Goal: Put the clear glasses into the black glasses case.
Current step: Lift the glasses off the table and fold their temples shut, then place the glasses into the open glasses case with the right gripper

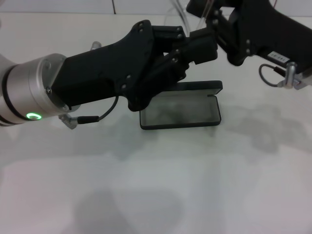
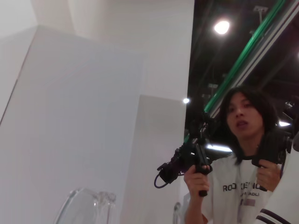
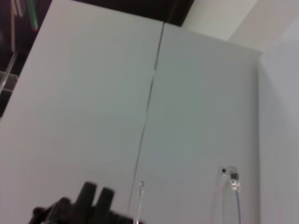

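The clear glasses are held up in the air above the table, showing as thin clear curves at the far edge of the head view. One lens fills the low part of the left wrist view, and a clear arm with its hinge shows in the right wrist view. My left gripper reaches in from the left and looks shut on the glasses. My right gripper comes from the right and meets it at the glasses. Below both lies the black glasses case, open, grey lining up, lid folded back.
The case lies on a white table. White wall panels stand behind it. Beyond them a person holds a camera rig. The left gripper's black body also shows in the right wrist view.
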